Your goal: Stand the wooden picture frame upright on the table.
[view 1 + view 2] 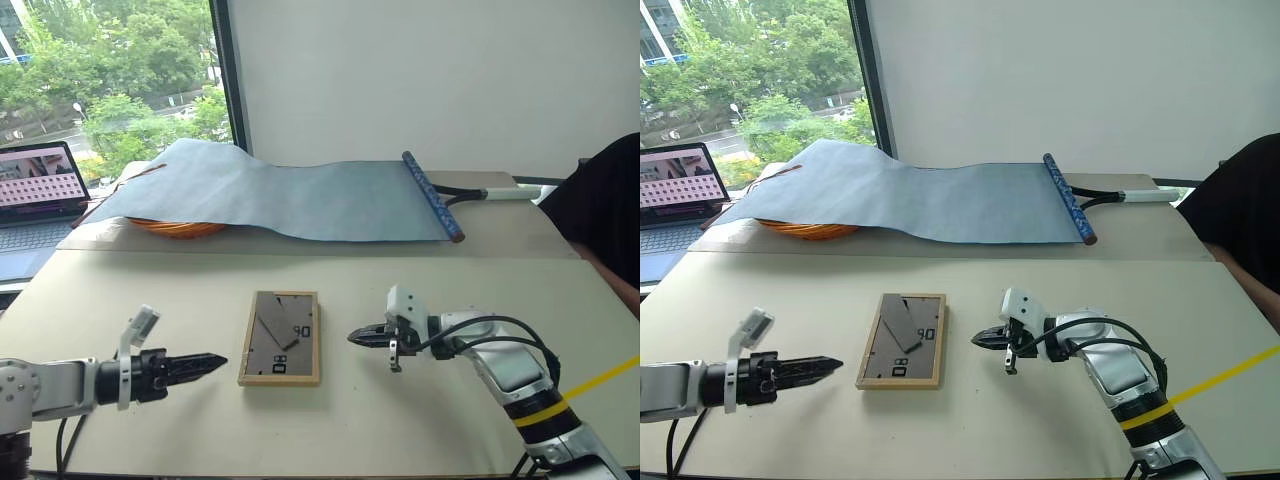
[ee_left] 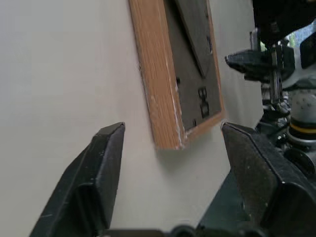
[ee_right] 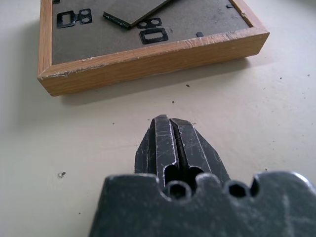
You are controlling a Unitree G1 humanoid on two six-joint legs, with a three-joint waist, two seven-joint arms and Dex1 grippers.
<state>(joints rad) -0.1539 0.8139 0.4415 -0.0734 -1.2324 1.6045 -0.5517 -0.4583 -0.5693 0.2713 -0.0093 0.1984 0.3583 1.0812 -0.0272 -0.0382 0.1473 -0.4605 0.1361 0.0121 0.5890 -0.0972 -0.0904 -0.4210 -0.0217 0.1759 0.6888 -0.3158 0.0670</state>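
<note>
Wooden picture frame (image 1: 280, 338): lying flat, back side up, on the worktop (image 1: 430, 290), near-centre, between the two pincers. Dark grey-brown backing visible, with black clips and the fold-out stand (image 1: 272, 327) showing as an angled flap on the backing; whether swung clear of it, cannot tell. Picture side facing down, not visible.

Left pincer (image 1: 205, 364): just left of the frame, hovering low over the worktop, pointing right toward the frame's near-left portion. In the left wrist view, fingers (image 2: 98, 173) spread wide, the frame's near corner lying ahead between them but not touched. Holding nothing.

Right pincer (image 1: 362, 337): just right of the frame, pointing left at its right edge, apart from it. In the right wrist view, fingers (image 3: 170, 143) pressed fully together, empty.

Far side of worktop: blue-grey cloth sheet (image 1: 290, 195) draped over an orange basket (image 1: 175, 228); laptop (image 1: 35, 190) at far left; person's dark sleeve (image 1: 605, 210) at right edge.

Progress: task judged at an early stage. Frame not yet lifted, not yet upright. Remaining, as judged: grip on an edge, stand opened out if needed, frame tipped up and set on its lower edge and stand, then released.
</note>
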